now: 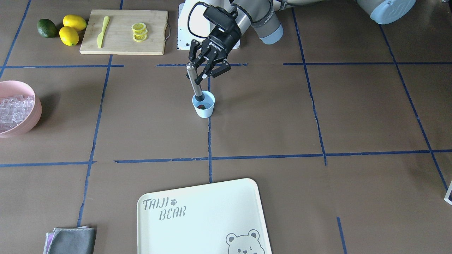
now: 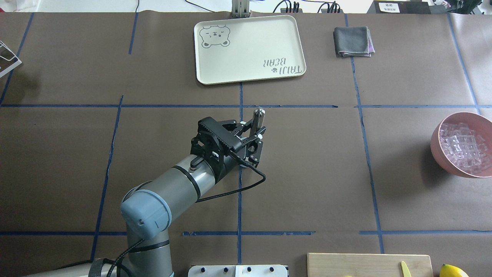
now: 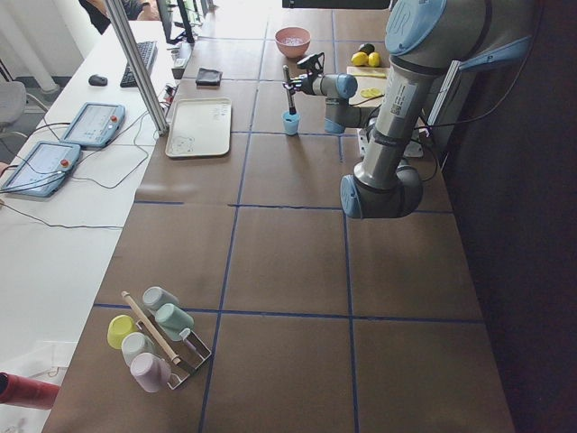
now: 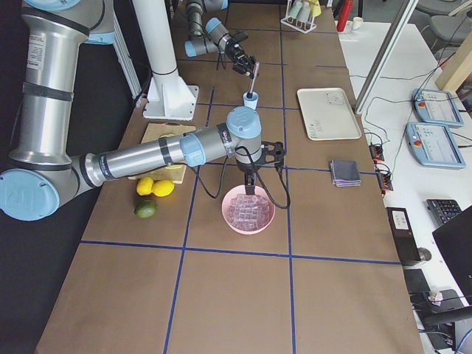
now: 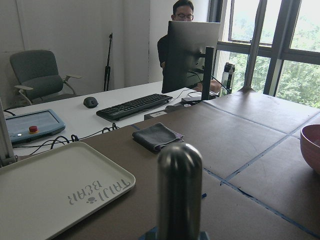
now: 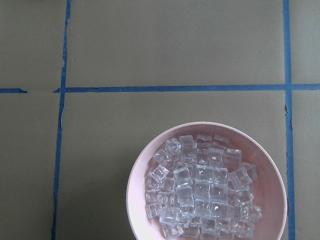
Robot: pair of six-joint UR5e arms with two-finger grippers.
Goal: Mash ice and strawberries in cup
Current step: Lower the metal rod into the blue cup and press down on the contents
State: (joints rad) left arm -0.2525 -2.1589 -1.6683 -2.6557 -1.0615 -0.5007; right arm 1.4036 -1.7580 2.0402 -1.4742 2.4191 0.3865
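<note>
Cup (image 1: 204,111) is being kept near the middle of the table (image 1: 317,116), on a blue tape line, and the mashing is judged to be under way in it. A dark red strawberry (image 1: 202,106) is being shown inside the cup in the front view. The lower end of a metal muddler (image 1: 194,80) is being pushed into the cup beside or onto the berry; which of the two cannot be told. The muddler is being held slightly tilted by the left gripper (image 1: 204,72), whose fingers look clamped about the shaft below its rounded top.

No ice can be made out in the cup in any view, so that part cannot be judged as done. Ice (image 6: 200,192) is being kept heaped in the pink bowl (image 1: 33,119), well apart from the cup. The right gripper (image 4: 250,188) is being held just above that bowl in the right side view; it is open. Most of the mashing is judged to be left, since the berry is showing as one dark patch.

"TAIJI BEAR" is being displayed with a paw mark and a bear drawing on the pale tray (image 1: 219,211), and "ROBOTIQ" is being shown in white on the left gripper's body.
</note>
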